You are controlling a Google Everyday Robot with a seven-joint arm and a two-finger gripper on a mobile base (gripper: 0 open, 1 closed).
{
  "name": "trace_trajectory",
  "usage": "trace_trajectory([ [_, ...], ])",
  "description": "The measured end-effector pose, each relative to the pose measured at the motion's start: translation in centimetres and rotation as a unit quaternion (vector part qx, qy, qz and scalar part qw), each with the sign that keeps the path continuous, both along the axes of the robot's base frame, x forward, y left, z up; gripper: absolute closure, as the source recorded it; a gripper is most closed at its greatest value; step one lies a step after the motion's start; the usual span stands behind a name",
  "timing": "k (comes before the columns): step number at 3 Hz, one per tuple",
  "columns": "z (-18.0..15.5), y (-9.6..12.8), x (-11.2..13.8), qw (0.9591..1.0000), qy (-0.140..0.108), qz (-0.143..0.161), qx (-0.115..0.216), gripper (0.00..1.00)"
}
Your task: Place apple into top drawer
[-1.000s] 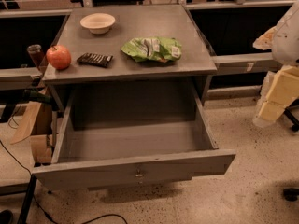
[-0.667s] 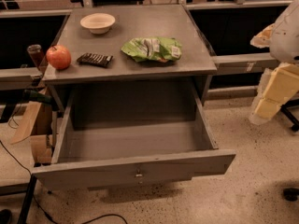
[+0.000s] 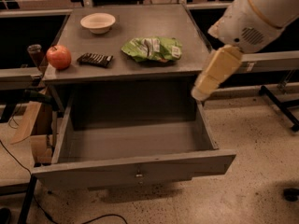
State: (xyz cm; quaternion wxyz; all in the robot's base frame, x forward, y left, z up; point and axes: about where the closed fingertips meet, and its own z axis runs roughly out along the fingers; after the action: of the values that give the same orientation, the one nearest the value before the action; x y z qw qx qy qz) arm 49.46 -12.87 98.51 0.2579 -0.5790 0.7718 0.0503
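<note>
Grey surface (image 3: pixel 154 24) carries the apple (image 3: pixel 59 57) at 9 o'clock, top drawer (image 3: pixel 135 164) open below, gripper (image 3: pixel 202 90) at 3 o'clock, spread I can't tell; approach step, next I reach left across to it.

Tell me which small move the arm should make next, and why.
Probably swing the gripper left toward the apple. It sits ungrasped at the cabinet top's left edge, the gripper hangs by the right side, and the top drawer already stands open.
</note>
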Motion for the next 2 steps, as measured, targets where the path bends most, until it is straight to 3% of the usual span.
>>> trace_trajectory([
  [1, 1.0, 5.8, 2.6, 0.9969, -0.015, -0.004, 0.077, 0.0],
  [2, 3.8, 12.7, 6.1, 0.9875, -0.06, -0.009, 0.146, 0.0],
])
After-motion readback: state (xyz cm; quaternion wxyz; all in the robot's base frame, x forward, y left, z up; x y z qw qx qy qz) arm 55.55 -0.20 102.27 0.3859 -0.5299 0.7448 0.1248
